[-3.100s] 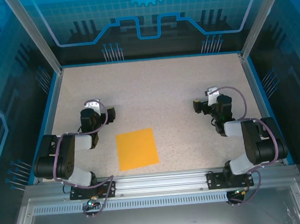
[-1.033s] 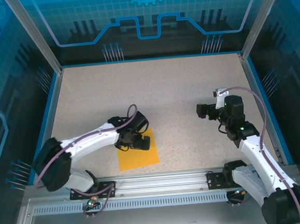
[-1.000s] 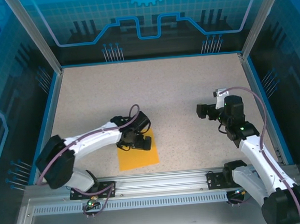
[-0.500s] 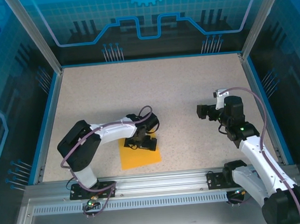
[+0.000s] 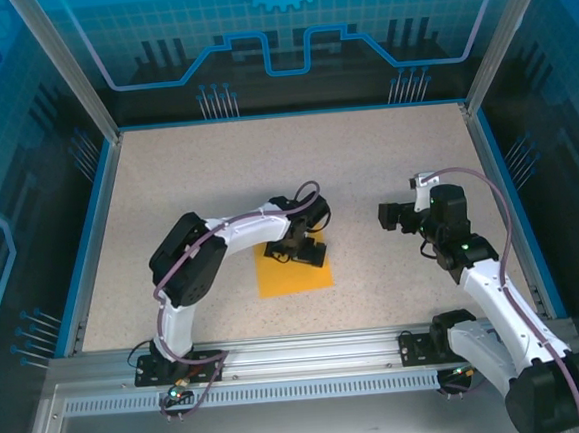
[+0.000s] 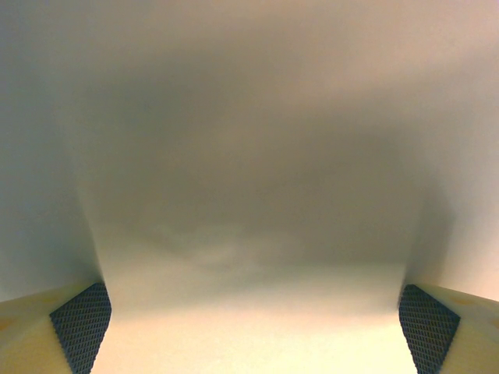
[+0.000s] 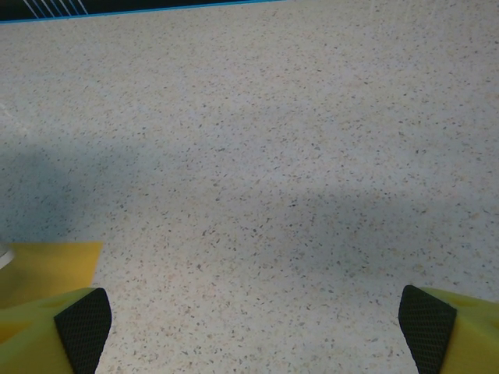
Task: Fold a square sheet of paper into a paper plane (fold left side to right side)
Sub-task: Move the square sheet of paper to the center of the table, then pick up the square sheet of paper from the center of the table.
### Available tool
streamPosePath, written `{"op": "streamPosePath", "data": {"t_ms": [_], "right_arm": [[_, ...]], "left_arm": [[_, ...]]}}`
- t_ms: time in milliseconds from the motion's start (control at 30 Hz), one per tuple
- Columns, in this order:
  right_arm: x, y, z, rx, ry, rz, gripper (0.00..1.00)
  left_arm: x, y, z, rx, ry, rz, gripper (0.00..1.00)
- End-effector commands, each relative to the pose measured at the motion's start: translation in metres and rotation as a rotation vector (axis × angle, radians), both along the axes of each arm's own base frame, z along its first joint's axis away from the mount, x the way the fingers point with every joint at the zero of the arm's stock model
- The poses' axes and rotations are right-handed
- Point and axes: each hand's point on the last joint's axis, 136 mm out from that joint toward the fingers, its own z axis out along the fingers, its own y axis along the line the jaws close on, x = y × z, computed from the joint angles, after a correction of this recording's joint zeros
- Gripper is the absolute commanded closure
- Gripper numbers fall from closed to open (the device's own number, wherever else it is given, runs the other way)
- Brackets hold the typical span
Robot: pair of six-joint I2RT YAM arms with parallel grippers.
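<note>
- The sheet (image 5: pixel 289 279) lies flat and unfolded on the table (image 5: pixel 266 168), near the middle of its near half.
- It is square, so no side is longer than another. Its near edge runs almost along the front rail (image 5: pixel 310 353), turned slightly.
- The left gripper (image 5: pixel 305 250) is down over the sheet's middle with its fingers wide apart. It touches the paper.
- In the left wrist view the pads (image 6: pixel 78 327) sit at the bottom corners, and the surface ahead is a pale blur.
- The right gripper (image 5: pixel 388 215) hangs well to the right of the sheet, fingers spread and holding nothing. A corner of the sheet (image 7: pixel 47 261) shows at its left.
- Bare table runs from the sheet to the blue rim (image 5: pixel 282 115).
</note>
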Motion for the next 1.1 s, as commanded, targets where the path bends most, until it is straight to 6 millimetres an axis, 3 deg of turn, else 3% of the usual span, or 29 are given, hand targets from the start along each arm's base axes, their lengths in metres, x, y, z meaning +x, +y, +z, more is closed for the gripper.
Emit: {"op": "streamPosePath", "data": {"t_ms": [0, 133, 300, 367, 467, 600, 767, 933, 1067], "right_arm": [[-0.003, 0.01, -0.007, 0.032, 0.028, 0.028, 0.01], [-0.004, 0.018, -0.011, 0.054, 0.055, 0.057, 0.01], [-0.001, 0.04, -0.018, 0.112, 0.126, 0.131, 0.01], [0.002, 0.056, -0.024, 0.129, 0.176, 0.176, 0.01], [0.009, 0.084, -0.035, 0.121, 0.256, 0.251, 0.01], [0.023, 0.123, -0.058, 0.093, 0.37, 0.331, 0.05], [0.042, 0.166, -0.089, 0.075, 0.521, 0.387, 0.16], [0.049, 0.19, -0.117, 0.035, 0.605, 0.397, 0.16], [0.043, 0.201, -0.134, -0.02, 0.654, 0.408, 0.16]], "left_arm": [[0.02, -0.012, -0.002, -0.024, -0.012, -0.041, 0.01], [0.032, -0.022, 0.015, -0.087, -0.038, -0.044, 0.01], [0.033, -0.024, 0.05, -0.191, -0.083, -0.049, 0.01], [0.031, -0.018, 0.068, -0.246, -0.106, -0.027, 0.01], [0.023, 0.0, 0.078, -0.308, -0.102, 0.039, 0.01], [0.0, 0.017, 0.071, -0.393, -0.044, 0.107, 0.01], [-0.03, 0.014, 0.048, -0.497, 0.067, 0.145, 0.07], [-0.042, 0.025, 0.027, -0.458, 0.111, 0.187, 0.1], [-0.047, 0.035, 0.019, -0.417, 0.114, 0.2, 0.11]]}}
